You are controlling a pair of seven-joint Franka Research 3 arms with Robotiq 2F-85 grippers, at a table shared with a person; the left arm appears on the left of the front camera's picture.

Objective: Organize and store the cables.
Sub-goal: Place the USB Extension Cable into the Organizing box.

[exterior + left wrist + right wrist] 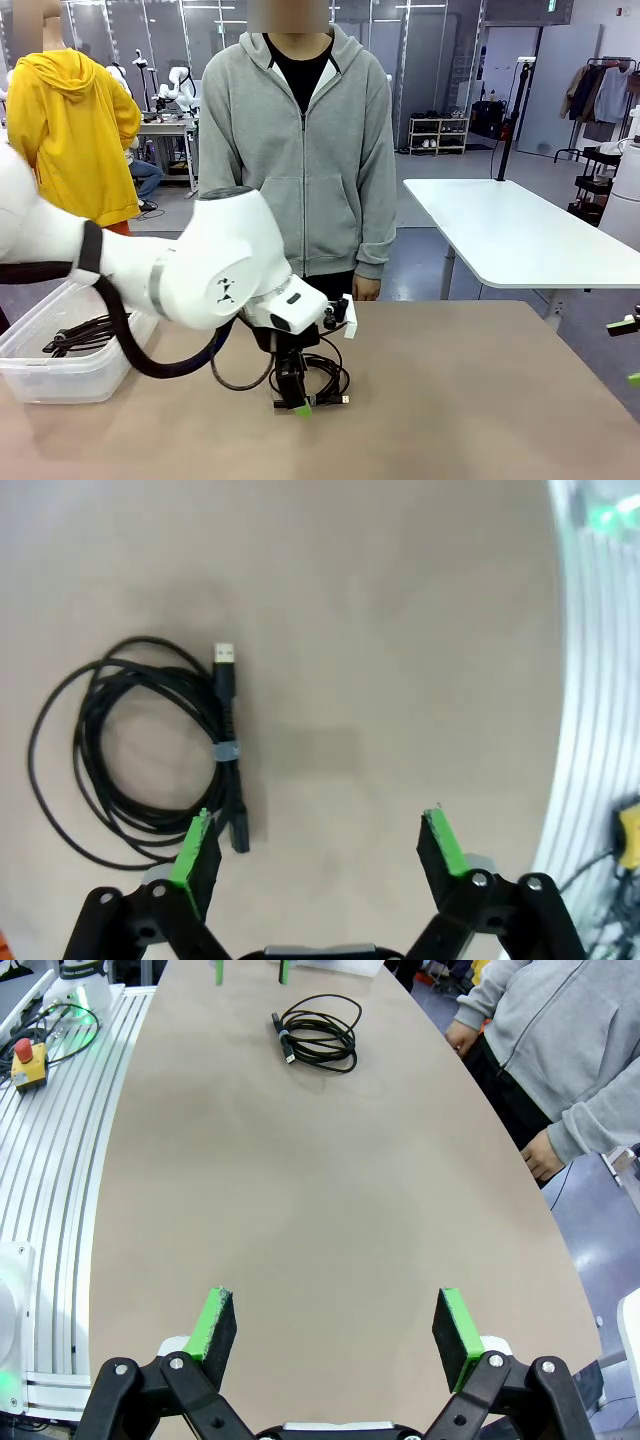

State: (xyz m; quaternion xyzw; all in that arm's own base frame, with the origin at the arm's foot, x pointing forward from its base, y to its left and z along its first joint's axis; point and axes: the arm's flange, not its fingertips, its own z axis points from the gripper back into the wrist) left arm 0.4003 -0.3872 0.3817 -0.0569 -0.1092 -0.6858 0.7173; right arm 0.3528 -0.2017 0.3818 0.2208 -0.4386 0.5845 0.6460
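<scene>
One coiled black cable [325, 378] lies flat on the tan table just in front of the person, its USB plug [225, 656] pointing away from the coil. My left gripper [293, 398] hangs low over the table at the cable's near edge, jaws open and holding nothing. In the left wrist view the cable [130, 750] lies left of the gripper [320, 845], and one green pad [195, 848] overlaps the coil's rim. More black cables [80, 335] rest in the clear bin [60, 385]. My right gripper [335, 1335] stands open and holds nothing, far from the cable [320, 1032].
The clear plastic bin sits at the table's left edge beside my left arm. A person in a grey hoodie [300, 150] stands at the far side, hands [540, 1155] down at the table edge. Aluminium rails [60, 1160] with a red stop button [25, 1050] run along the near side.
</scene>
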